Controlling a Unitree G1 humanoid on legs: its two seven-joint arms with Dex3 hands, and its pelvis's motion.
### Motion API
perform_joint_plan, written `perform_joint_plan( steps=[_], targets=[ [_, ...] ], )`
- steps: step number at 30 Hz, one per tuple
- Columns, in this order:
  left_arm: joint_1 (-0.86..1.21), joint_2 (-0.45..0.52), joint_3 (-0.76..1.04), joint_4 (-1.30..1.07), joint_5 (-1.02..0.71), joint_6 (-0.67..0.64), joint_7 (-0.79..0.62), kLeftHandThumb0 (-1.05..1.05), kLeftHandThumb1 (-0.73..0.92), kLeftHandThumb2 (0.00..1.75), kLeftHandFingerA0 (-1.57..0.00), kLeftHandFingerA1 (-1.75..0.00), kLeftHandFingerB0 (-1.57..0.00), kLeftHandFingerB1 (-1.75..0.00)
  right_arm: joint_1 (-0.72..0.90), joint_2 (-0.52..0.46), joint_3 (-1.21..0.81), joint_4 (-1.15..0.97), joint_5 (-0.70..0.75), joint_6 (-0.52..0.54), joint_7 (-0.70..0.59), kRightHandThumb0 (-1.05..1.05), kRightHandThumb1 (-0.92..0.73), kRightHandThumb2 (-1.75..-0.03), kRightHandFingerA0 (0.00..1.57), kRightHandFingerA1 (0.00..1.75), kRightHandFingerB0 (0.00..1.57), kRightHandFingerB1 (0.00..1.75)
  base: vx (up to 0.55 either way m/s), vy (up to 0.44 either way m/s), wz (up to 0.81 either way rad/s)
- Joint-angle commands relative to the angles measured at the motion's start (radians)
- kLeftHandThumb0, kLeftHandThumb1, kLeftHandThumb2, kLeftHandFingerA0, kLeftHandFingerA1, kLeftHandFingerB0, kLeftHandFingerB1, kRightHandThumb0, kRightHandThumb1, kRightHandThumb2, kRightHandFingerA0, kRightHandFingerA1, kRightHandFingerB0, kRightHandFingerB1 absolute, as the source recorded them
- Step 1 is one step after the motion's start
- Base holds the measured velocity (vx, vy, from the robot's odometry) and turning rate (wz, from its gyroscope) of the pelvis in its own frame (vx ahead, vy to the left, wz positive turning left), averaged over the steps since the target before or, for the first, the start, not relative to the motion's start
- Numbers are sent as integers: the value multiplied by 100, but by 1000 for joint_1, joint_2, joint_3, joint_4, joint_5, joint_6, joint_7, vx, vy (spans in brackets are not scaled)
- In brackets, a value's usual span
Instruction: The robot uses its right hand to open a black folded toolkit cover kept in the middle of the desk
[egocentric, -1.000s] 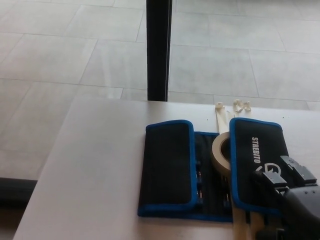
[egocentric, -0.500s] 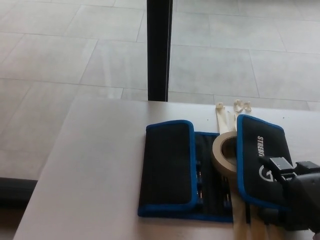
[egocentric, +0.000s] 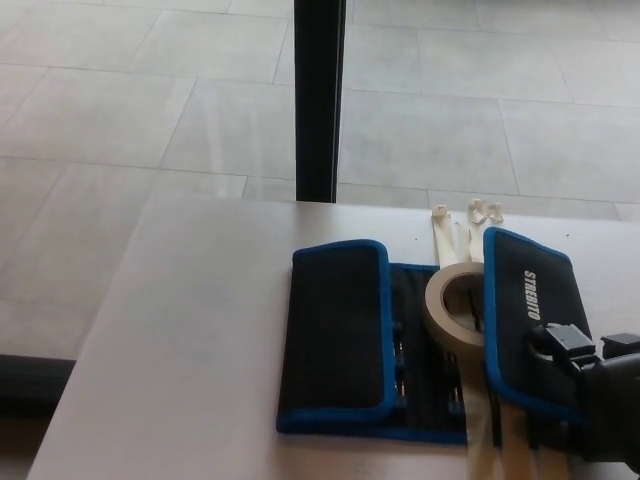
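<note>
right hand (egocentric: 590, 385) low in bottom-right corner, left arm out of frame

only part of the hand shows: dark grey blocky body cut off by the frame edge, black fingers (egocentric: 562, 340) pointing up-left. can't tell from here if it's closed or spread.

Light: soft, even daylight; my desk (egocentric: 200, 330) reads pale and washed.
Glare: faint sheen on the floor tiles (egocentric: 450, 130).
Shadows: weak, only a thin dark edge under the toolkit cover (egocentric: 335, 335).
Sharpness: slightly soft overall; my right hand (egocentric: 600, 400) blurs at the corner.
</note>
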Motion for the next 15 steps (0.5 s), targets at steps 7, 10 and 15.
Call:
perform_joint_plan(
  steps=[7, 10, 15],
  targets=[
    [-8, 18, 7, 13, -7, -35, -17, -85, 92, 69, -33, -54, -26, -37, -32, 53, -51, 110, 15, 26, -136, -25, -54, -63, 95, 159, 98, 69, 0, 0, 0],
    [-4, 15, 5, 10, -6, -40, -14, -85, 92, 68, -36, -54, -29, -38, -42, 74, -86, 145, 45, 20, -143, -19, -58, -64, 95, 163, 96, 67, 0, 0, 0],
    [-3, 13, 13, 11, -14, -48, -22, -86, 92, 68, -32, -56, -27, -39, -59, 101, -177, 187, 126, 1, -145, -24, -63, -62, 88, 160, 85, 61, 0, 0, 0]
  ],
)
